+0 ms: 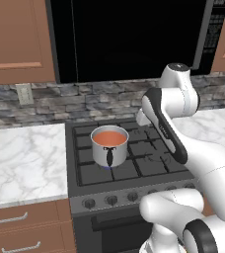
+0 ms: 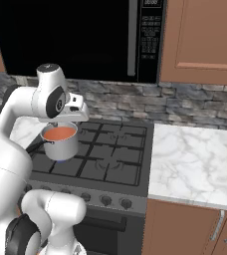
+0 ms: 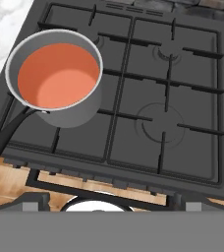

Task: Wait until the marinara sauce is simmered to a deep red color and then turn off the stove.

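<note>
The marinara sauce (image 1: 109, 138) (image 2: 59, 133) (image 3: 57, 75) is a smooth orange-red disc inside a small shiny steel pot (image 1: 109, 150) (image 3: 77, 115) with a black handle (image 3: 6, 138). The pot stands on the front left burner of the dark grey stove (image 1: 149, 148) (image 2: 110, 159) (image 3: 173, 98), and a small blue flame (image 1: 108, 168) shows under it. My gripper (image 3: 114, 202) hovers above the stove, up and to the right of the pot, looking down on the grates. Its two dark tips stand wide apart with nothing between them: open.
A row of round knobs (image 1: 111, 199) (image 2: 105, 200) runs along the stove's front edge. White marble counters (image 1: 20, 158) (image 2: 195, 159) flank the stove. A black microwave (image 1: 134, 34) hangs above, with wooden cabinets (image 2: 205, 40) beside it and a stone backsplash behind.
</note>
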